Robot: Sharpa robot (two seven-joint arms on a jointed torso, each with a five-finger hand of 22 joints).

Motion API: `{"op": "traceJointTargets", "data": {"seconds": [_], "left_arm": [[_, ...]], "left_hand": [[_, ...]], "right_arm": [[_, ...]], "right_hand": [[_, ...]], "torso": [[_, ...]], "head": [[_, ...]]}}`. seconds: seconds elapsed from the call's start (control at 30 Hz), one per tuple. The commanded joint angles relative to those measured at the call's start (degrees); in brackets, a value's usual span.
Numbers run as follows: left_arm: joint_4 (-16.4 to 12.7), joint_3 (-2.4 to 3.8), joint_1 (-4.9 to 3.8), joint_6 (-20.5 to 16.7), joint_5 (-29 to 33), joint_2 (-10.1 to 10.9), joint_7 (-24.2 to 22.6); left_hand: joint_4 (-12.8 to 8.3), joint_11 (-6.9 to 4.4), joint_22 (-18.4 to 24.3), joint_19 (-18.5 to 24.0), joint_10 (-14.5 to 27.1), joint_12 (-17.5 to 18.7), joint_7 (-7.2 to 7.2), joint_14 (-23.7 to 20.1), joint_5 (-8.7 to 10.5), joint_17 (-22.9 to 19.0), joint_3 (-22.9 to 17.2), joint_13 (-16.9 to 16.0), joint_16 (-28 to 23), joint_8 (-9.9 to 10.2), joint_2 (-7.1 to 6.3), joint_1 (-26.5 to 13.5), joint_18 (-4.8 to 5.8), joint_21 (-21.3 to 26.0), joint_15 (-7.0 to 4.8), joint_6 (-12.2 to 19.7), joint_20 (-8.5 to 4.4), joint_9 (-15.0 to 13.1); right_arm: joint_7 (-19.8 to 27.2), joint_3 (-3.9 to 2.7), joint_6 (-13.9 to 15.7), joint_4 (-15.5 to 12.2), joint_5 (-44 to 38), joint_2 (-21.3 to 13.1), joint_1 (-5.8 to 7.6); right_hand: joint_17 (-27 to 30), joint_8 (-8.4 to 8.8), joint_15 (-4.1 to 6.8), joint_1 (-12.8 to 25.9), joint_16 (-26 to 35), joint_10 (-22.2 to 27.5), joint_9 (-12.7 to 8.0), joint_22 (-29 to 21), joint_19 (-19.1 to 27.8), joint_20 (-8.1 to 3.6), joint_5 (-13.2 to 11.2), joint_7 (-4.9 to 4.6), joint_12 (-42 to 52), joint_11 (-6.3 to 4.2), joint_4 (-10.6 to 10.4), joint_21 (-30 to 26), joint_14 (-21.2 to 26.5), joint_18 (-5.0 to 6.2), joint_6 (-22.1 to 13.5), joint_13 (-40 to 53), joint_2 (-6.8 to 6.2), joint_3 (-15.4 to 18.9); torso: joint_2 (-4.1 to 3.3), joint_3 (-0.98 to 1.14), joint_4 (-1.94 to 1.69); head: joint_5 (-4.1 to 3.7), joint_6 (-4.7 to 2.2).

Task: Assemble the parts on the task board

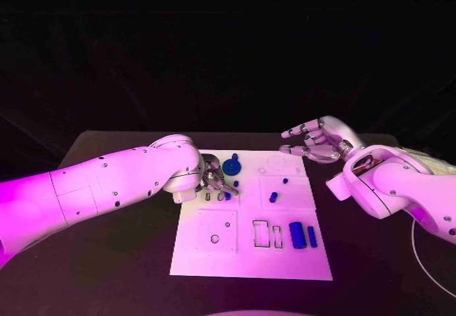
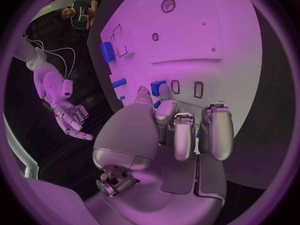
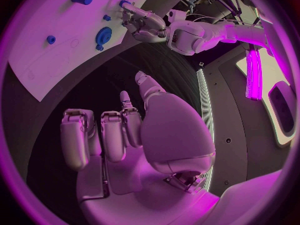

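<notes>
The white task board [image 1: 285, 263] lies mid-table. My left hand [image 1: 217, 179] hovers low over its far left part, beside a blue gear [image 1: 231, 168]. In the left wrist view this hand [image 2: 178, 130] has its fingers curled, and thumb and a fingertip reach toward a small blue part [image 2: 158, 88] next to two narrow slots [image 2: 186, 88]. My right hand [image 1: 316, 141] hangs raised beyond the board's far right corner, fingers apart and holding nothing; the right wrist view shows the same hand [image 3: 125, 135] and the gear [image 3: 103, 35].
A small blue peg [image 1: 285, 180] and a short blue cylinder [image 1: 273, 196] stand mid-board. Two longer blue cylinders [image 1: 303, 235] lie near the right edge beside rectangular cut-outs [image 1: 260, 234]. A square recess [image 1: 217, 232] sits front left. Black table surrounds the board.
</notes>
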State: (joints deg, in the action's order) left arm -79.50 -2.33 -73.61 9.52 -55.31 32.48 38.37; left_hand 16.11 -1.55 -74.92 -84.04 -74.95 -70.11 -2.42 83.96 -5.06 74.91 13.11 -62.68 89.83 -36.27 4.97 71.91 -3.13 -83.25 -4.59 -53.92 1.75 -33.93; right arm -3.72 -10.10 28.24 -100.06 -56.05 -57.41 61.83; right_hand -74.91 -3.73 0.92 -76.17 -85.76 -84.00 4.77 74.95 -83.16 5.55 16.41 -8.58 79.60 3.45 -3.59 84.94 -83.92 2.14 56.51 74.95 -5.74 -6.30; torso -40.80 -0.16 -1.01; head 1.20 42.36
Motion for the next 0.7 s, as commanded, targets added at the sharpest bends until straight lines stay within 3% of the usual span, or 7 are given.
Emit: {"op": "traceJointTargets", "data": {"seconds": [0.03, 0.7], "left_arm": [[0.12, 0.04, -0.04, 1.8, -0.66, -0.19, 0.12], [0.36, 0.04, -0.04, 1.57, -0.72, -0.47, 0.12]], "left_hand": [[-0.32, -0.04, -5.72, -2.92, -0.28, -0.32, 0.07, 6.04, -0.06, 15.09, -0.23, -0.13, 0.17, -0.4, 0.22, 0.61, 1.08, -0.43, -0.4, 0.4, -0.51, -0.14], [-0.79, -0.27, -6.28, -3.08, -0.5, -0.46, 0.32, 6.04, -0.13, 15.09, -1.63, -0.39, 0.17, -0.99, 1.41, 2.09, 1.18, -0.75, -0.58, 0.68, -0.67, -1.49]], "right_arm": [[0.11, -0.01, -1.15, 0.03, -0.63, 0.1, -0.09], [0.31, 0.01, -1.61, 0.18, -0.63, 0.4, -0.39]], "right_hand": [[-7.43, -0.17, -0.17, 0.33, 0.29, -1.13, 0.05, 3.17, 0.28, -0.08, -0.26, 0.12, -0.14, -0.01, 0.0, -0.34, -4.25, 0.6, 0.42, 9.03, 0.35, 0.25], [-7.25, -0.17, -0.13, 0.63, 0.44, -1.07, 0.09, 2.97, 0.37, -0.11, -0.35, 0.15, -0.3, -0.05, -0.28, -0.46, -4.21, 0.64, 0.52, 8.91, 0.67, 0.35]], "torso": [[-0.02, 0.03, -0.04], [-0.03, 0.06, -0.03]], "head": [[-0.05, 0.15], [-0.24, 0.21]]}}
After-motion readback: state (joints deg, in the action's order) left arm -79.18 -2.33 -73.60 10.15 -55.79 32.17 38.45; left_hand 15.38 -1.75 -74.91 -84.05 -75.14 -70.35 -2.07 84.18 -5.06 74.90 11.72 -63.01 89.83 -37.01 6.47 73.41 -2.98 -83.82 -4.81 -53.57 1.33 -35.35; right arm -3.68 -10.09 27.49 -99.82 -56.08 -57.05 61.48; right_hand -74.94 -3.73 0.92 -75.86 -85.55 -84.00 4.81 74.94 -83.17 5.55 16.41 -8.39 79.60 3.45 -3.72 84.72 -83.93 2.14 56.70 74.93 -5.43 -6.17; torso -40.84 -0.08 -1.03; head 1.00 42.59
